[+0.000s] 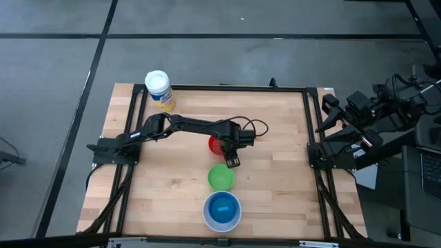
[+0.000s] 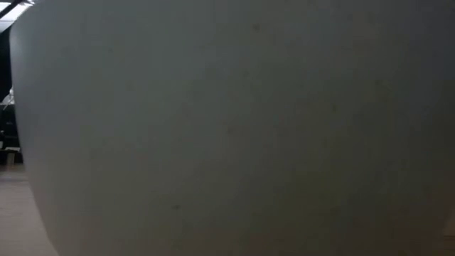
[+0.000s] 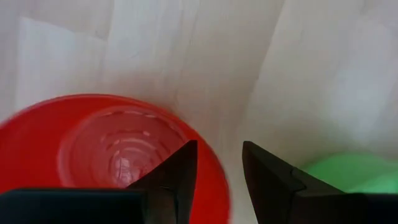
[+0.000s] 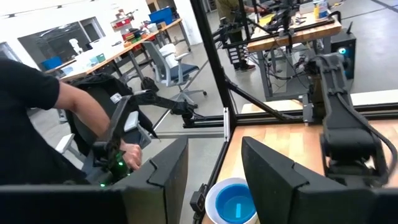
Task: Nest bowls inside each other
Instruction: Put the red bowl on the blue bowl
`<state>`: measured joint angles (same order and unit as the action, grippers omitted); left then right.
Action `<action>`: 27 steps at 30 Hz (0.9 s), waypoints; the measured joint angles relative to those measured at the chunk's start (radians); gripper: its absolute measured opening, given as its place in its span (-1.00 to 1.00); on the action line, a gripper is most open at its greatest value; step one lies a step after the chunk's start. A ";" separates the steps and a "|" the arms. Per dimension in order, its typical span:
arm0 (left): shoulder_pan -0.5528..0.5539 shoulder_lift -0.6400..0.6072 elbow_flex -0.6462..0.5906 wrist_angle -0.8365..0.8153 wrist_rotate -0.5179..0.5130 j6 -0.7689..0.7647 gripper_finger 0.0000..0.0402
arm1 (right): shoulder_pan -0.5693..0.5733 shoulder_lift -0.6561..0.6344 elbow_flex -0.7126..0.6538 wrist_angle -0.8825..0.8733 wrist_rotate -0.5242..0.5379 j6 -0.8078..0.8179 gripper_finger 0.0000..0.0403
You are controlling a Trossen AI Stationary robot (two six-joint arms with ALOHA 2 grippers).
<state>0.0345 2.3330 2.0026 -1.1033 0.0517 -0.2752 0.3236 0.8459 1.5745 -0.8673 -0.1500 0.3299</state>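
A red bowl (image 1: 216, 144) stands upright on the wooden table (image 1: 275, 172) near its middle. My left gripper (image 1: 229, 157) points down over the bowl's near-right rim, open. In the left wrist view one finger (image 3: 177, 180) is over the inside of the red bowl (image 3: 74, 143) and the other (image 3: 270, 183) is outside its rim. A green bowl (image 1: 221, 177) sits just nearer, also seen at the edge of the left wrist view (image 3: 351, 174). At the near edge stands a white bowl (image 1: 222, 211) with a blue bowl nested in it. My right gripper (image 1: 331, 116) waits open beyond the table's right edge.
A white-lidded jar with a yellow label (image 1: 158, 89) stands at the far left corner. A pale surface (image 2: 227, 128) right in front of the low camera fills its view. A person in a black sleeve (image 4: 37, 118) is off the table's near side. Bare wood lies at the right.
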 joint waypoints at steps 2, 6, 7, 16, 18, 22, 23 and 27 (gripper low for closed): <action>0.000 0.022 0.000 0.001 -0.001 0.000 -0.39 | 0.013 0.000 0.000 0.005 0.005 0.003 -0.24; 0.000 0.043 0.000 -0.025 -0.065 0.009 -0.58 | 0.040 0.004 0.000 0.012 0.034 0.003 -0.24; 0.000 0.042 0.000 -0.023 -0.071 0.022 -0.73 | 0.046 0.005 0.000 0.012 0.039 0.005 -0.24; -0.021 -0.175 -0.001 -0.095 -0.195 -0.042 -0.98 | 0.079 0.021 0.000 0.015 0.064 0.011 -0.24; -0.069 -0.243 -0.001 -0.111 -0.189 -0.083 -0.98 | 0.086 0.030 0.000 0.014 0.065 0.008 -0.24; -0.242 -0.331 0.000 -0.094 -0.174 -0.221 -0.98 | 0.107 0.051 0.000 0.014 0.060 -0.010 -0.24; -0.292 -0.337 0.000 -0.080 -0.171 -0.264 -0.98 | 0.114 0.057 0.000 0.015 0.059 -0.021 -0.24; -0.448 -0.325 0.000 -0.081 -0.186 -0.453 -0.99 | 0.133 0.077 0.000 0.015 0.059 -0.046 -0.24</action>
<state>-0.4138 2.0083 2.0026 -1.1847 -0.1345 -0.7285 0.4563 0.9226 1.5742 -0.8521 -0.0906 0.2837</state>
